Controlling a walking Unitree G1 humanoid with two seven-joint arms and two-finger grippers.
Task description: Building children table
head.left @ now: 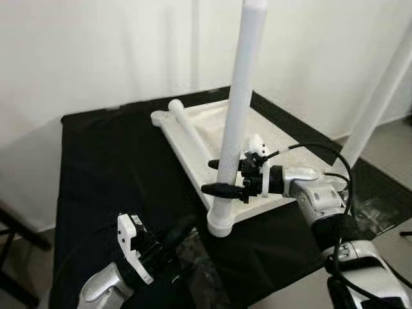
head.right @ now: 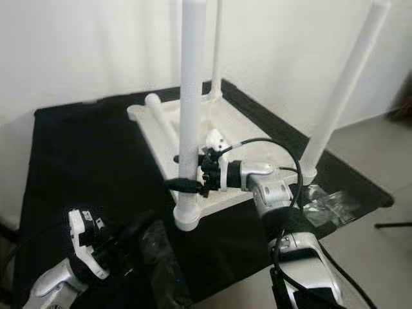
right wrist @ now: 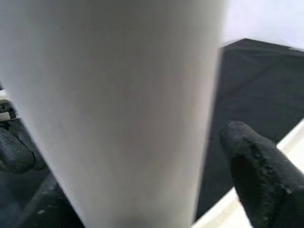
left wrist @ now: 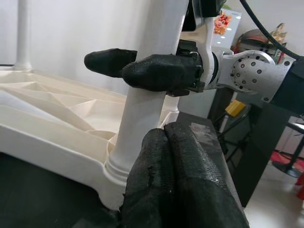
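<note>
right gripper (head.left: pixel 225 177) open round upright leg (head.left: pixel 237 116), keep it vertical, twist into tabletop (head.left: pixel 193 167) corner; left gripper (left wrist: pixel 180 180) closed, empty

Upright leg (head.left: pixel 239 96) top cut off, left tool (left wrist: pixel 178 185) tips blurred

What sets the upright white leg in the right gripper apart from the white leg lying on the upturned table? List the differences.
The white plastic leg in the right gripper stands upright, while the loose white plastic leg lies flat on the upturned white table. The upright leg sits in a corner socket; the loose leg sits in none. The right gripper's open fingers stand round the upright leg, and no gripper holds the loose leg. Both are white round tubes.
</note>
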